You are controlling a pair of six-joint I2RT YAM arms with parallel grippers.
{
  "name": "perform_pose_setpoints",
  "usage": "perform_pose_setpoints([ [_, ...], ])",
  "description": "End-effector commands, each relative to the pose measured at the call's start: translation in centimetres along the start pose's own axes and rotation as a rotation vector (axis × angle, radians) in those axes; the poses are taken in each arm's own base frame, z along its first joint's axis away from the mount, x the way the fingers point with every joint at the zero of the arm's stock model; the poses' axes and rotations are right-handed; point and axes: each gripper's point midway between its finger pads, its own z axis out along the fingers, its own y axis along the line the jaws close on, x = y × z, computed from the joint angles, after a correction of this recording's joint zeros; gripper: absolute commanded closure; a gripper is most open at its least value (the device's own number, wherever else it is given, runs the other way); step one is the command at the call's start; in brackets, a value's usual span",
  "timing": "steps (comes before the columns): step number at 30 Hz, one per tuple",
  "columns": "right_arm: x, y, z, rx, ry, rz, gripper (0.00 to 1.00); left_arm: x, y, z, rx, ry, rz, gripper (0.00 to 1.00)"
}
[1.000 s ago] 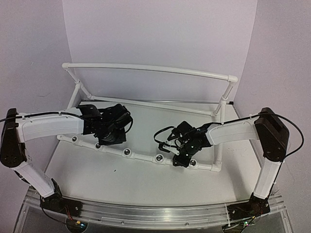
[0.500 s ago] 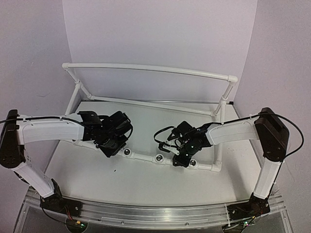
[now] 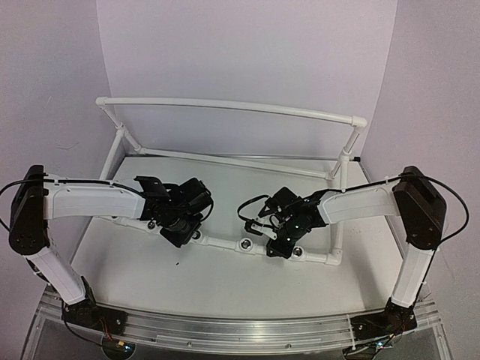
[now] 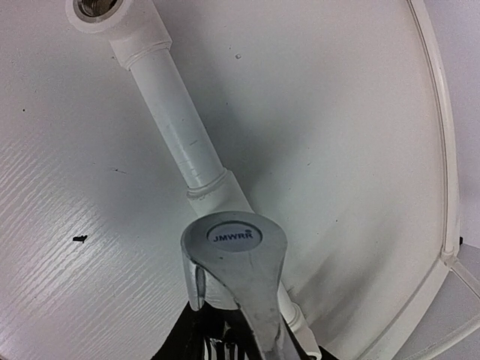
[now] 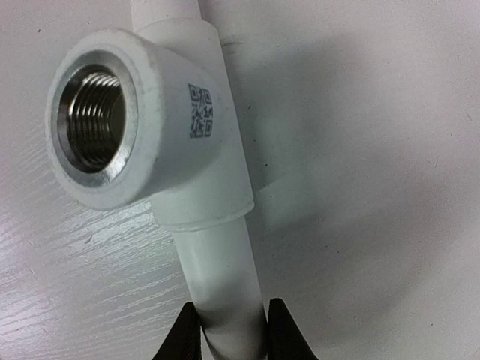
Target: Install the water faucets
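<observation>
In the left wrist view a chrome water faucet [image 4: 234, 247] with a round "JMWRR" cap fills the lower middle. My left gripper [image 4: 225, 346] is shut on it from below. The faucet sits right over a tee of the white pipe [image 4: 176, 112]; I cannot tell whether they touch. In the top view the left gripper [image 3: 181, 229] hangs over the front pipe beside a socket [image 3: 196, 235] and hides the faucet. My right gripper [image 5: 232, 334] is shut on the pipe [image 5: 221, 277] just below a threaded metal socket [image 5: 94, 120]. In the top view the right gripper [image 3: 279, 244] is at the front pipe's right part.
The white pipe frame [image 3: 225, 106] stands on the white table, with a raised back rail and side struts. More open sockets show along the front pipe [image 3: 244, 244] [image 3: 298, 253]. Another open socket [image 4: 97, 6] shows at the top left of the left wrist view.
My left arm has moved right and nearer along the front pipe with the faucet. The right arm has not moved.
</observation>
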Motion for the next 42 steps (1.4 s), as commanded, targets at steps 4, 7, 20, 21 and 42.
perform_pose_setpoints([
  [4, -0.5, 0.0, 0.2, -0.014, -0.004, 0.107, 1.00, 0.6, -1.8, 0.1, 0.016, -0.002, -0.038, 1.00],
  [7, -0.6, 0.0, 0.1, -0.014, -0.006, 0.108, 1.00, 0.5, -1.4, 0.5, 0.006, -0.015, -0.046, 1.00],
  [20, -0.5, 0.1, 0.2, -0.017, -0.004, 0.103, 1.00, 0.0, -1.5, 1.5, 0.010, -0.063, -0.046, 1.00],
  [21, -0.5, 0.1, 0.2, -0.017, -0.005, 0.103, 1.00, -0.2, -1.7, 1.3, 0.015, -0.071, -0.043, 1.00],
  [42, -0.4, 0.1, 0.3, -0.017, 0.002, 0.099, 1.00, 0.6, -1.8, 2.2, 0.009, -0.047, -0.030, 1.00],
])
